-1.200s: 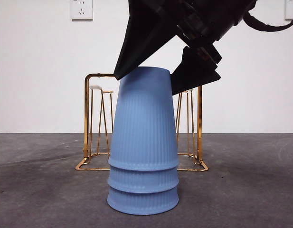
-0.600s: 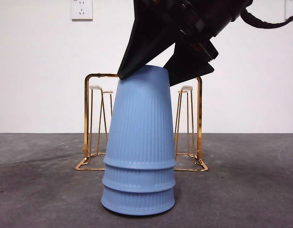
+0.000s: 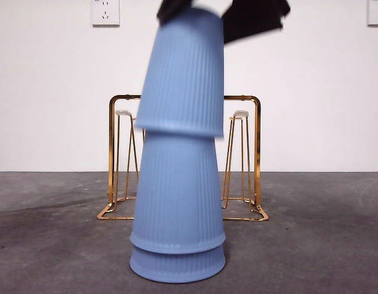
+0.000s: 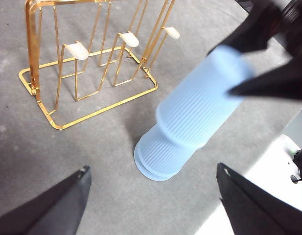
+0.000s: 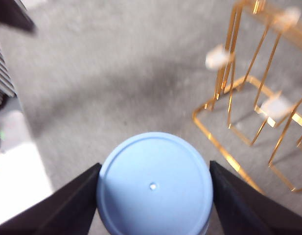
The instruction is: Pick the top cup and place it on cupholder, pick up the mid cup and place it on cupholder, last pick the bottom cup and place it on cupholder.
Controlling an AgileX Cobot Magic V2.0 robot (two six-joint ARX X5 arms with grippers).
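Observation:
My right gripper [image 3: 222, 9] is shut on the top blue ribbed cup [image 3: 184, 73], upside down, and holds it lifted partly off the stack; in the right wrist view the cup's round base [image 5: 154, 185] fills the space between the jaws. The mid cup [image 3: 178, 196] and the bottom cup [image 3: 177, 264] stay nested on the dark table. The gold wire cupholder [image 3: 258, 153] with white-tipped prongs [image 3: 240, 114] stands just behind the stack. My left gripper [image 4: 151, 196] hangs open, back from the stack [image 4: 165, 152], holding nothing.
A grey mat covers the table [image 3: 323, 245]. A white wall with two sockets [image 3: 105, 11] closes the back. In the left wrist view the table's edge and a white floor strip [image 4: 268, 196] lie near the stack.
The right gripper has risen and pulled the top cup upward off the two lower cups; earlier all three were fully nested. The remaining stack shifted slightly left.

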